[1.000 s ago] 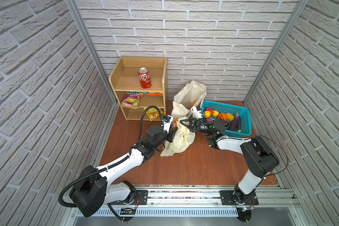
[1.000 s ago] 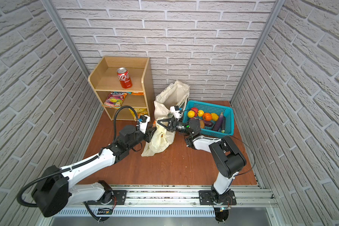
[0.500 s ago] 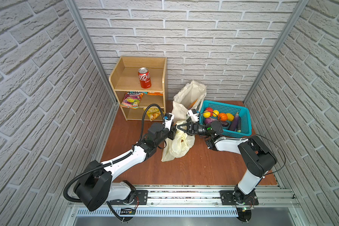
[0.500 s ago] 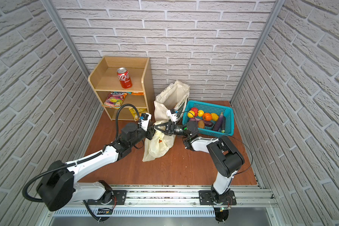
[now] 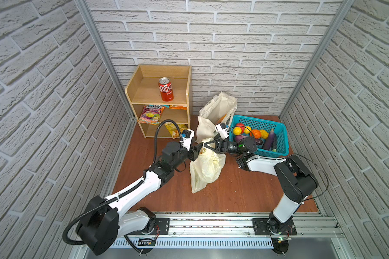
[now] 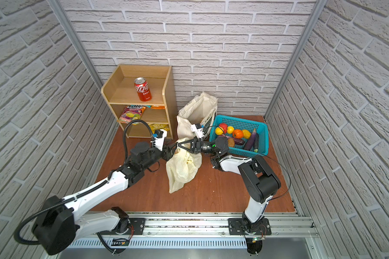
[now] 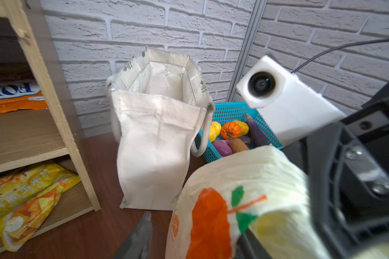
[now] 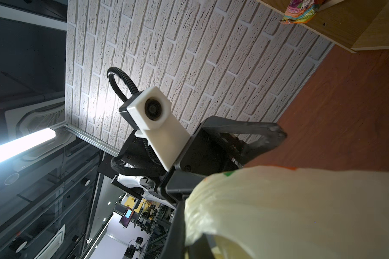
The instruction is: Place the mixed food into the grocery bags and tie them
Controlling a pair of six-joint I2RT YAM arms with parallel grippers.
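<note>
You are looking across the brown floor (image 7: 99,224) at the cream canvas tote (image 7: 153,145), which is standing upright with its mouth open at the floor's back edge. It is sitting against the brick wall, between the wooden shelf unit (image 7: 54,101) and the turquoise basket (image 7: 229,109). One cord handle (image 7: 206,134) is hanging over the basket's near wall. An orange toy pumpkin (image 7: 230,130) and a purple aubergine (image 7: 255,130) are lying in the basket. A yellow snack packet (image 7: 25,197) is lying at the lowest shelf's front edge. Close up, the pale-yellow plastic bag (image 7: 245,175) is running, gathered, into the right gripper (image 7: 317,201). A blurred finger (image 7: 142,237) of your left gripper (image 7: 192,235) is standing apart from the bag.
</note>
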